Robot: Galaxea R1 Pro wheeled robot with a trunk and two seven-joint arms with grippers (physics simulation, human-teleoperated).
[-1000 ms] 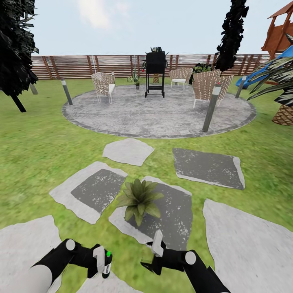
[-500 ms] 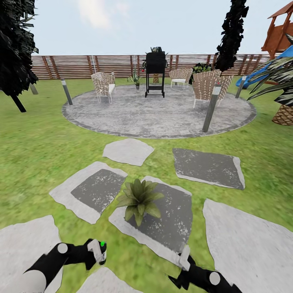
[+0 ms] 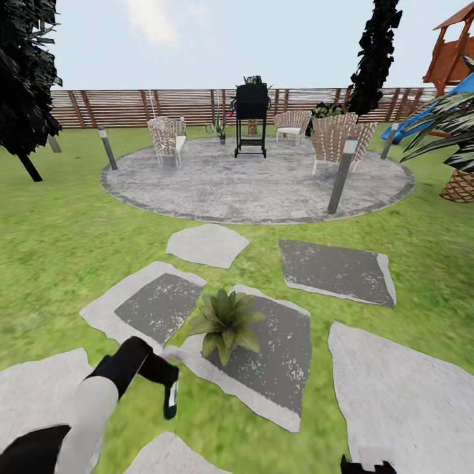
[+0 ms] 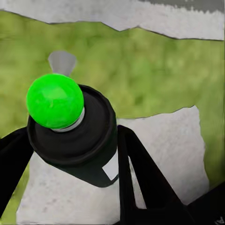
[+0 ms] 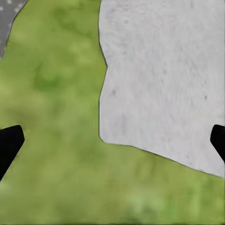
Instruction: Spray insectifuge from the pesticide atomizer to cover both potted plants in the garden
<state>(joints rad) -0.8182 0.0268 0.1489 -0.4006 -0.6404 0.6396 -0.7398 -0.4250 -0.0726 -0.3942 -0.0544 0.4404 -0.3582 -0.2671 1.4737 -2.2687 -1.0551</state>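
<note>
Two claws, differently set: the left gripper [image 4: 70,154] pinches the pesticide atomizer [image 4: 75,136], its black fingers [image 4: 140,178] pressed against either side of the dark bottle, whose bright green cap faces the wrist camera. In the head view the left gripper [image 3: 168,388] hangs over grass with the bottle's white label [image 3: 172,394] showing, just short of and left of one potted plant [image 3: 226,322]. That low rosette sits on a grey stepping stone [image 3: 283,355] ahead of the claw. The right gripper [image 5: 112,145] is spread wide, fingertips at the picture's edges, over lawn and a pale stone [image 5: 164,79]. Well beyond lie the round patio [image 3: 257,184], a black grill [image 3: 251,118] and the slatted fence [image 3: 131,105].
</note>
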